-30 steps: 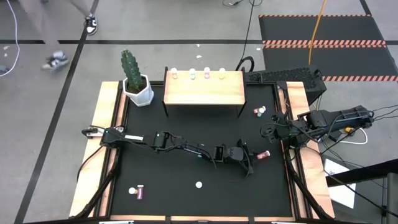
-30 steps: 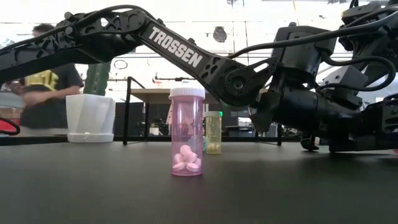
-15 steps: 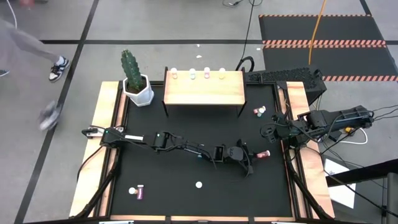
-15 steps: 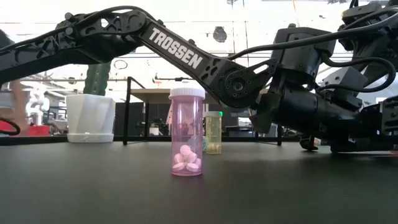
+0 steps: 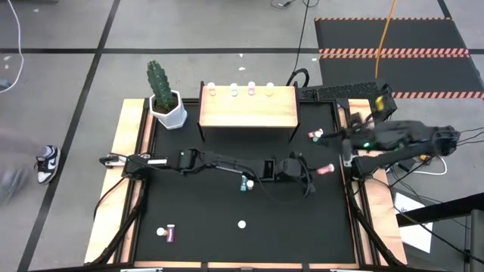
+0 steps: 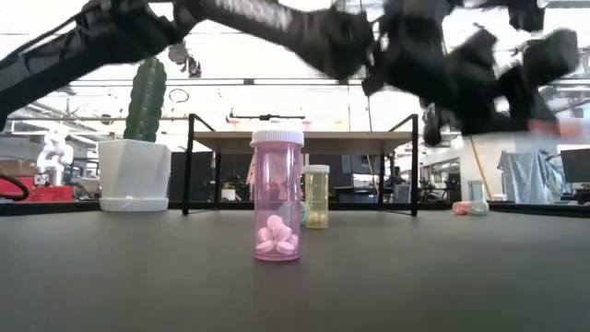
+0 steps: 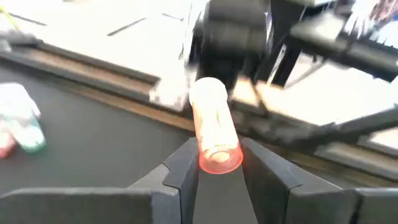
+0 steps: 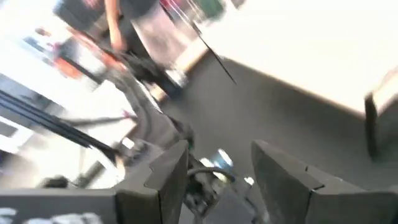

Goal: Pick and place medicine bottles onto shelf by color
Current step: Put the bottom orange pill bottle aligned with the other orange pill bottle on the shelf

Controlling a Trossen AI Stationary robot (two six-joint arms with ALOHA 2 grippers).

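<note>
Arms first: the left arm has stretched farther along the black table (image 5: 189,219) toward its right edge than a second ago, and the left gripper (image 5: 311,172) has risen off the mat. Its fingers (image 7: 186,171) are clamped on a pink-red bottle (image 7: 213,134), white cap pointing away from the wrist; in the high view this bottle (image 5: 326,170) sticks out toward the right edge, where it earlier lay on the mat. The right arm has swung from the right edge toward the back right corner, and the right gripper (image 5: 340,136) now hangs close to the small bottles (image 5: 315,135) lying there; its fingers (image 8: 166,174) stand apart with nothing between them.

Next in size, the wooden shelf (image 5: 248,107) stands at the back edge, unchanged, with four white-capped bottles (image 5: 241,91) in a row along its far side. A white pot (image 5: 168,110) holding a green cactus (image 5: 158,81) sits at the back left corner.

Smaller things: a green-blue bottle (image 5: 243,184) now shows mid-table beside the left arm (it was hidden before). An upright pink bottle (image 6: 277,195) holds white pills (image 6: 276,234), with a yellow bottle (image 6: 316,195) behind it. One purple bottle (image 5: 169,233) lies near the front left corner.
</note>
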